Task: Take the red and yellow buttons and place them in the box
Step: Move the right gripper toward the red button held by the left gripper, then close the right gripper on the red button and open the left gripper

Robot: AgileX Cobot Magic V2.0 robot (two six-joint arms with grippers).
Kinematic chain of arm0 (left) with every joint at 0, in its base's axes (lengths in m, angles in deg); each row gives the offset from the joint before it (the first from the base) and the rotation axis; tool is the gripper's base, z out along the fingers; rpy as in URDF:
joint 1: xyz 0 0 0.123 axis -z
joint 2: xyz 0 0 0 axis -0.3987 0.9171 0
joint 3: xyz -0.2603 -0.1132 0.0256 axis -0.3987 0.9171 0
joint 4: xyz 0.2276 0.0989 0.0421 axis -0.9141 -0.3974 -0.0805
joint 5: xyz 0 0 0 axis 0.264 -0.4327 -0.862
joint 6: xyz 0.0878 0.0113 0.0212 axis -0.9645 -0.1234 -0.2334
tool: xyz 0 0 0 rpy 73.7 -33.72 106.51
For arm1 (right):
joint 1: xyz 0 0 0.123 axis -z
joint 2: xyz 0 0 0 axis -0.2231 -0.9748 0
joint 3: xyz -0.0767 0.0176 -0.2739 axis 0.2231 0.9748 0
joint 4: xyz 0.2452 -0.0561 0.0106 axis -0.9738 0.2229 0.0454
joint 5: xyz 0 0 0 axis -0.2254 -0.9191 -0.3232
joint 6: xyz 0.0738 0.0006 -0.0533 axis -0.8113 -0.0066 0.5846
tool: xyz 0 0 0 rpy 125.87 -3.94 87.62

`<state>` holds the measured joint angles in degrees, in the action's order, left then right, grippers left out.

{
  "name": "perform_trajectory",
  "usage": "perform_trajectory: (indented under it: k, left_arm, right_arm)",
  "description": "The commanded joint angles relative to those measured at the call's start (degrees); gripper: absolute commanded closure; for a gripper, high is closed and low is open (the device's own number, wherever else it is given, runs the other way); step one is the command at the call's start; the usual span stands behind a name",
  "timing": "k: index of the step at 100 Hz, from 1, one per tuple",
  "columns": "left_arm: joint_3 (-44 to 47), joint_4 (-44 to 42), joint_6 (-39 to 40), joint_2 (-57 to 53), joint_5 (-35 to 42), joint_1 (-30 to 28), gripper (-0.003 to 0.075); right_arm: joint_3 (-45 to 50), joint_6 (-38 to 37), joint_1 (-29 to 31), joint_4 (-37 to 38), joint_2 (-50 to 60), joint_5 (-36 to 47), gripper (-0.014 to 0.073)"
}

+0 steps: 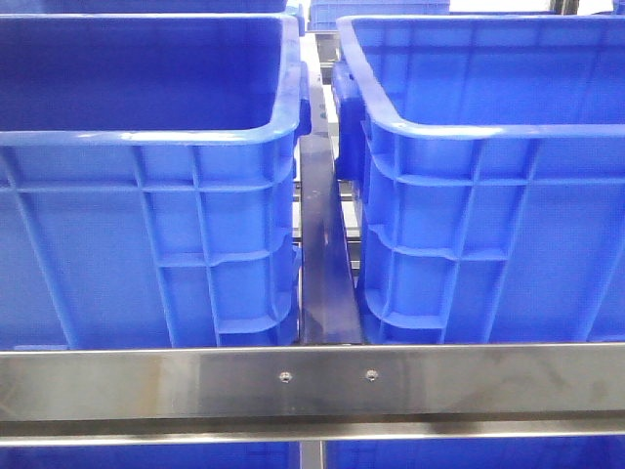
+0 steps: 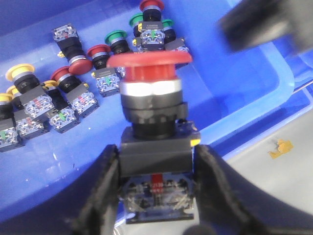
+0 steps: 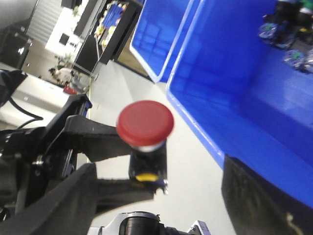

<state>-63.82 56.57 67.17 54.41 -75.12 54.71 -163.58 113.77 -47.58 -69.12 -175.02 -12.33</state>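
**Red Button Held, Ready for the Box**

The left tool was clamped on a red button by its dark base. The button's long axis ran straight out from the fingers, cap farthest away. Beyond it lay the blue box. It should be carried over the rim, then lowered gently. The right tool was open.

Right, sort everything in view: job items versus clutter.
Job:
- red button, gripped in the left tool
- yellow buttons
- loose red buttons
- blue crate

Clutter:
- green buttons
- yellow scrap
- steel rail
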Motion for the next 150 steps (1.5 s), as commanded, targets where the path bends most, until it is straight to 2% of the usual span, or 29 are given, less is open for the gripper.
perform_trajectory:
  k: [1, 42, 70, 81, 105, 112, 122, 134, 150]
  left_arm:
    - [-1.5, -0.1, 0.1, -0.4, 3.9, 0.4, 0.0739]
    - [-1.5, 0.0, 0.1, -0.4, 3.9, 0.4, 0.0739]
    - [-1.5, 0.0, 0.1, -0.4, 3.9, 0.4, 0.0739]
    - [-1.5, 0.0, 0.1, -0.4, 3.9, 0.4, 0.0739]
    - [-1.5, 0.0, 0.1, -0.4, 3.9, 0.4, 0.0739]
    - [-1.5, 0.0, 0.1, -0.4, 3.9, 0.4, 0.0738]
    - [-1.5, 0.0, 0.1, -0.4, 3.9, 0.4, 0.0731]
    - [-1.5, 0.0, 0.1, -0.4, 3.9, 0.4, 0.0629]
    - [-1.5, 0.0, 0.1, -0.4, 3.9, 0.4, 0.0363]
  right_arm:
    - [-3.8, 0.8, -1.5, -4.2, 0.8, -1.1, 0.0043]
    - [-12.2, 0.8, -5.4, -5.4, -5.0, -0.9, 0.0043]
    - [-13.0, 0.8, -6.1, -6.1, -6.3, -0.3, 0.0049]
    - [-13.1, 0.8, -6.1, -6.1, -6.3, 0.6, 0.0130]
    - [-13.1, 0.8, -6.1, -6.1, -6.3, 0.5, 0.0440]
    - [-13.1, 0.8, -6.1, -6.1, -6.3, 0.4, 0.0473]
    - [-13.1, 0.8, -6.1, -6.1, -6.3, 0.4, 0.0474]
    - [-13.1, 0.8, -6.1, -6.1, -6.3, 0.4, 0.0474]
    - [-13.1, 0.8, -6.1, -6.1, -6.3, 0.4, 0.0474]
